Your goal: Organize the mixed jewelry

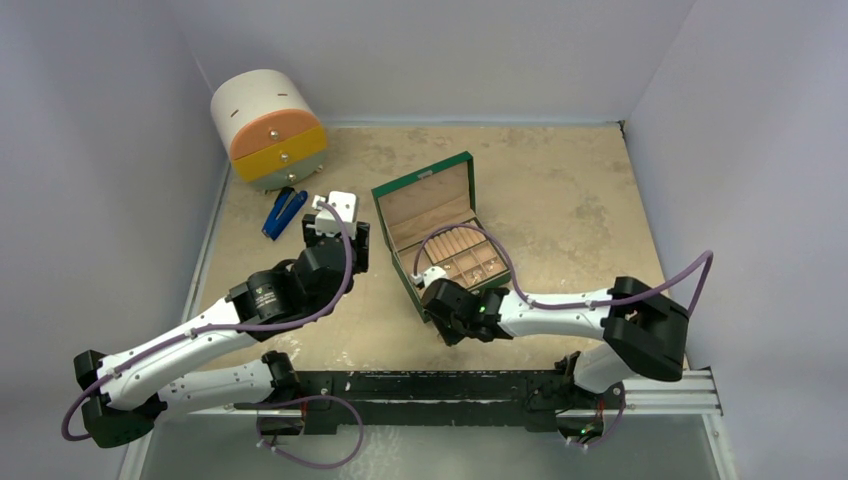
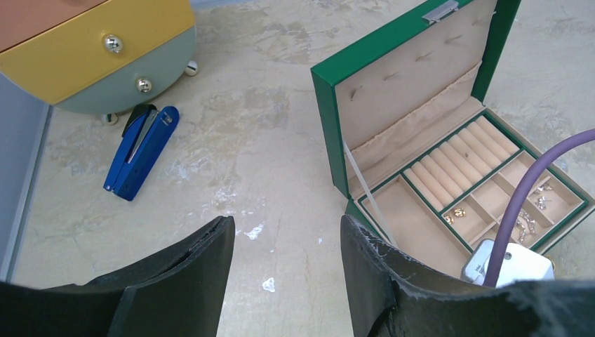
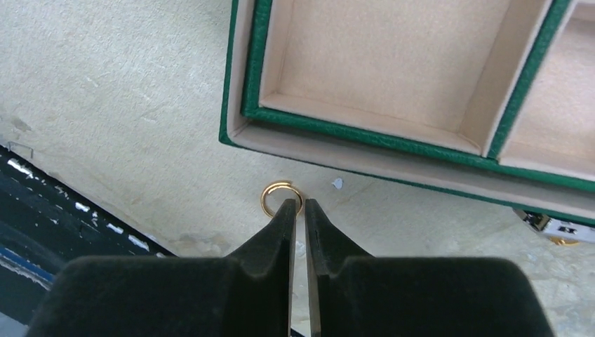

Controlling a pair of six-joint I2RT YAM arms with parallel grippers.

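Table, mottled beige, walled on three sides. Round drawer cabinet stands at the far left corner. Green box sits mid-table, lid up, with its tan compartments exposed.

Left gripper: hovers left of the box, fingers spread wide, nothing between them.

Right gripper: low at the box's near outer wall, fingers drawn almost together with only a thin slit left.

Blue-handled tool lies flat in front of the cabinet.

Gold ring is on the table just outside the box, its near rim right at the right fingertips. Cannot tell if it is pinched.

Gold earrings are in a small compartment. Paler pieces are in the next one over.
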